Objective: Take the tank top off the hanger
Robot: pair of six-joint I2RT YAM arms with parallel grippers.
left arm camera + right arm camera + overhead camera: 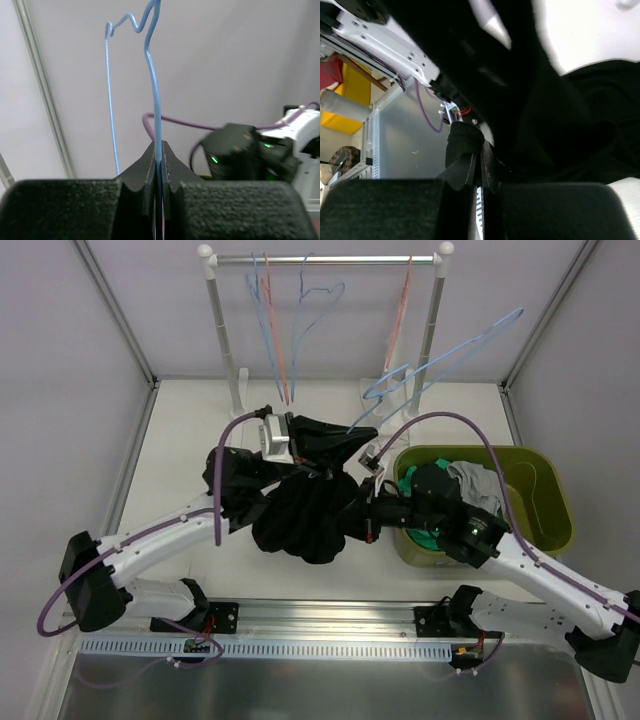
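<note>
**Tank top off the hanger, held by the right gripper at mid-table**

The black tank top is seen bunched above the middle of the table, slightly toward the near edge, hanging as a dark mass between the two arms. Its upper part is drawn up toward the far edge, where the left gripper is pressed together on the wire of the pale blue hanger. From that grip the hanger's long axis is pointed toward the far right corner, its free end raised above the surface. The right gripper is closed on a fold of the black fabric, reached in from the right edge.

A white tabletop is shown, enclosed by pale walls with metal frame posts. A white rack is placed along the far edge, with blue and pink spare hangers hung on it. A green bin is set at the right edge, and a grey garment is lying inside it
</note>
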